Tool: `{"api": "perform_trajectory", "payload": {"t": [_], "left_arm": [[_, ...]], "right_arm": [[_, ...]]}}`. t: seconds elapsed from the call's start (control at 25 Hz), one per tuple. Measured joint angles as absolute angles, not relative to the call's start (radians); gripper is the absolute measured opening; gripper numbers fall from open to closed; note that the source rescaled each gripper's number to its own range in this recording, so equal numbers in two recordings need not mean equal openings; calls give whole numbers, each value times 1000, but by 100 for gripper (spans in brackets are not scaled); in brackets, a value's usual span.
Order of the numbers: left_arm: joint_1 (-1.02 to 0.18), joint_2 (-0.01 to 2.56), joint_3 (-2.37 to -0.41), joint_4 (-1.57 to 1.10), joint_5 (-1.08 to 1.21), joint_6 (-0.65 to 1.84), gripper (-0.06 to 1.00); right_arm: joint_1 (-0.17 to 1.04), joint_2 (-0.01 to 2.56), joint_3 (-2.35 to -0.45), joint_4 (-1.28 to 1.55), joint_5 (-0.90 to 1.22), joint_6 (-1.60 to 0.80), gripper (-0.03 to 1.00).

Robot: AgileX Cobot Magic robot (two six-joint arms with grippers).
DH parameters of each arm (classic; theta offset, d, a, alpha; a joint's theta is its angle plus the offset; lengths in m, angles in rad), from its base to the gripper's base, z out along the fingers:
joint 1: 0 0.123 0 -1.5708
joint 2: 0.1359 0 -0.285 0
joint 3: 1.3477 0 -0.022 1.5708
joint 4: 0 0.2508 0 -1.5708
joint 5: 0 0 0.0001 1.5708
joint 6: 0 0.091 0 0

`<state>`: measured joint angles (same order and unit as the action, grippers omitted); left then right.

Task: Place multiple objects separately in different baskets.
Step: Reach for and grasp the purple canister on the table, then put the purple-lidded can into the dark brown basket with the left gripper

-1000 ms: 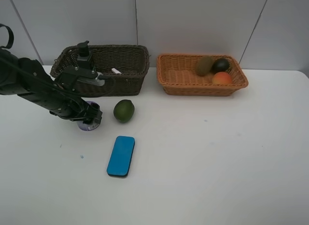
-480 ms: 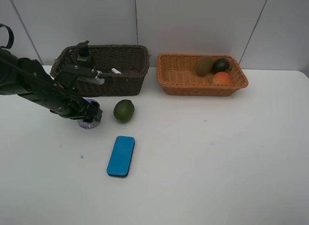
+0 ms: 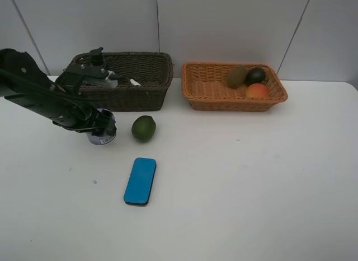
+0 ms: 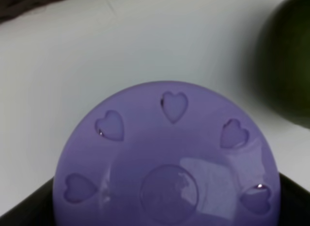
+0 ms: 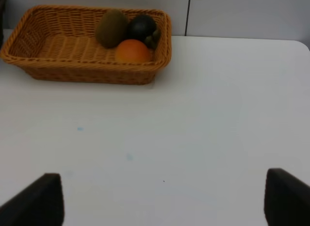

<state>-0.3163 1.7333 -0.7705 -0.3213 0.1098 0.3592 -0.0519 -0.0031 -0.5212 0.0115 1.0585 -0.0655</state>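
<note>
My left gripper (image 3: 100, 129) is shut on the purple-lidded tub (image 3: 101, 136), held just off the table in front of the dark brown basket (image 3: 145, 96). The heart-patterned lid (image 4: 167, 158) fills the left wrist view between the dark fingers (image 4: 24, 211). The green lime (image 3: 143, 128) lies just right of the tub, and the blue eraser (image 3: 140, 181) is nearer the front. The pump bottle (image 3: 96, 58) and marker (image 3: 134, 82) are in the dark basket. The light basket (image 3: 207, 90) holds the kiwi (image 3: 236, 76), mangosteen (image 3: 256, 75) and peach (image 3: 257, 91). My right gripper (image 5: 162, 201) is open, out of the exterior view.
The left arm (image 3: 33, 93) stretches in from the left edge, low in front of the dark basket. White table (image 3: 251, 177) spreads to the right and front. A grey panelled wall (image 3: 224, 26) stands right behind both baskets.
The left arm has risen slightly and drawn up and left, taking the tub with it; the tub now shows its side instead of its purple lid. The other objects have not moved.
</note>
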Motion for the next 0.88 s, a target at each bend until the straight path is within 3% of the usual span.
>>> {"api": "perform_trajectory", "payload": {"t": [0.24,0.52,0.88], "left_arm": [[-316,1526,-770,-329,212,359,98],[-316,1411,-798,-326,169,359,98],[-316,1626,-1166,-317,170,360,98]], "right_arm": [[-52,-3,-521,11,1059,-65,100],[-52,-3,-521,11,1059,-65,100],[-52,-3,-521,11,1059,-65,100]]}}
